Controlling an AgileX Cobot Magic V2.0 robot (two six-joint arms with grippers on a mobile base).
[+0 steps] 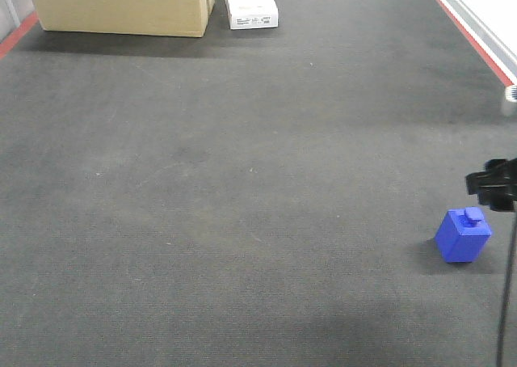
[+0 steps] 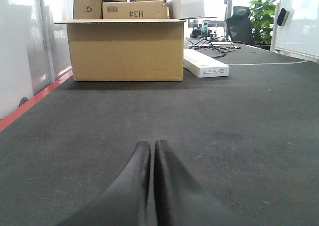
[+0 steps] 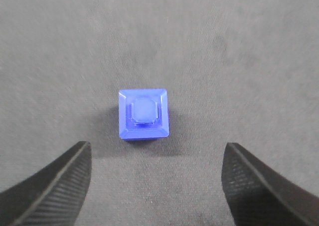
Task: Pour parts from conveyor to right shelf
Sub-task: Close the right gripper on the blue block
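Right pincer (image 3: pixel 155 154) gapes wide above the blue knobbed block (image 3: pixel 144 114) standing on the conveyor belt (image 1: pixel 242 181); left pincer (image 2: pixel 151 147) is pressed closed, empty.

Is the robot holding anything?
No, nothing. The right pincer hangs open above the blue block, not touching it; the left pincer is shut empty.

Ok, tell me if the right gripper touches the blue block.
Apart. Right wrist view: the right gripper is open, bare conveyor separating both fingers from the blue block.
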